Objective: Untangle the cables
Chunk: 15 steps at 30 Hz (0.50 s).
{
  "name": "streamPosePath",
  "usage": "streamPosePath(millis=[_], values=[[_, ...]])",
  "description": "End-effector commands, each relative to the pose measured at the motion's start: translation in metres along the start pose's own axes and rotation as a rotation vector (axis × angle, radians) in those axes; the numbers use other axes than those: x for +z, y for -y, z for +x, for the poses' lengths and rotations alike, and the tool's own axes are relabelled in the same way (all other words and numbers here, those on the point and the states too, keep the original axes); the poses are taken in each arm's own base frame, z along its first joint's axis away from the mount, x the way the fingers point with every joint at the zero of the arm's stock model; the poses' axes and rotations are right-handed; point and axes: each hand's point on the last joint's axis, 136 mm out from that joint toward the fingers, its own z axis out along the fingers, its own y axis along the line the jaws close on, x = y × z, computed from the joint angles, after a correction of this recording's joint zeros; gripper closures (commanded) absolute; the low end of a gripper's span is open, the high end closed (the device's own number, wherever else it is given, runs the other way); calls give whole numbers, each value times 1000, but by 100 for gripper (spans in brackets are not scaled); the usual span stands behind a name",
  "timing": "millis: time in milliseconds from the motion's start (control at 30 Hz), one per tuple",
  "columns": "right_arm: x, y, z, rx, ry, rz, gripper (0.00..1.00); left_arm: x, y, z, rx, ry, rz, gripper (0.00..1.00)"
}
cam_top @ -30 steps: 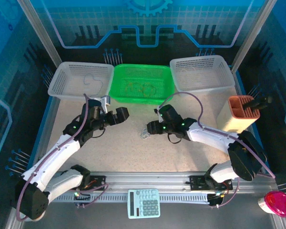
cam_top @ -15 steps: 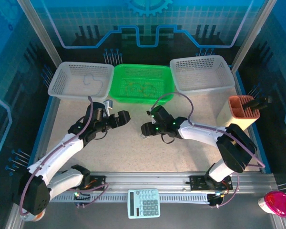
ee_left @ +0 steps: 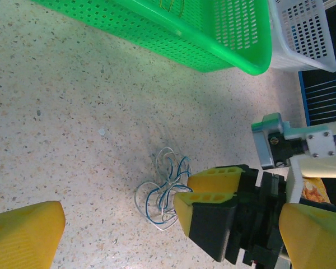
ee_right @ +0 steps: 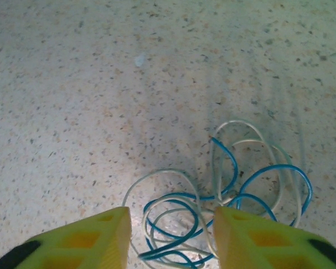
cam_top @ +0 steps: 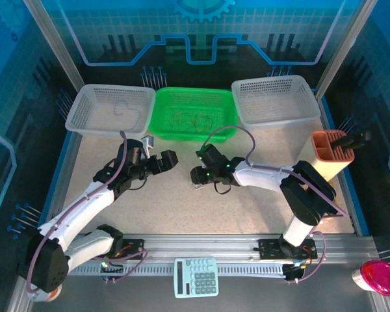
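- The right hand (cam_top: 196, 178) is low over the bench (cam_top: 169, 208), just in front of the green basket (cam_top: 192, 136). Its two yellow fingers (ee_right: 84, 241) stand partly apart.
- Those fingers straddle one end of the cables (ee_right: 219, 196), with wire loops lying in the gap between them. The fingers are not pressed together on the wires.
- The cables are a small tangle of thin blue and whitish loops. They lie flat on the bench in front of the green basket, clear of its front wall.
- The left hand (cam_top: 161, 153) is also in front of the green basket, toward its left corner and apart from the tangle. It is wide open and holds nothing, and it points toward the right hand.
- In the left wrist view the tangle (ee_left: 162, 193) lies just beside the right hand's fingertips.
- A white basket (cam_top: 78, 116) stands to the left of the green basket and another white basket (cam_top: 273, 118) to its right.
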Motion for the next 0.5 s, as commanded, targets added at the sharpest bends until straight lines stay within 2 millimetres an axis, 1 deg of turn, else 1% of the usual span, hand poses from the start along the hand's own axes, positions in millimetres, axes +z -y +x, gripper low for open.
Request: streamPosePath(millis=[0,67,133,233,333,400,467], values=[[1,-3,-1,-3,0,23,71,-2,2,-1,-7,7,18,1],[1,-4,-2,-9,0,21,83,-3,2,-1,-5,9,18,1],[-2,-6,-5,-24,5,11,99,-3,2,-1,-2,8,18,1],[-16,-12,-17,-51,32,-5,100,-3,2,0,7,5,21,1],[-46,-25,-39,-67,93,-67,100,-3,5,2,19,-9,39,1],[-69,-36,-53,-72,150,-124,100,-2,11,4,20,-22,73,1],[-89,-43,-64,-73,194,-171,100,-1,16,5,11,-28,106,1]])
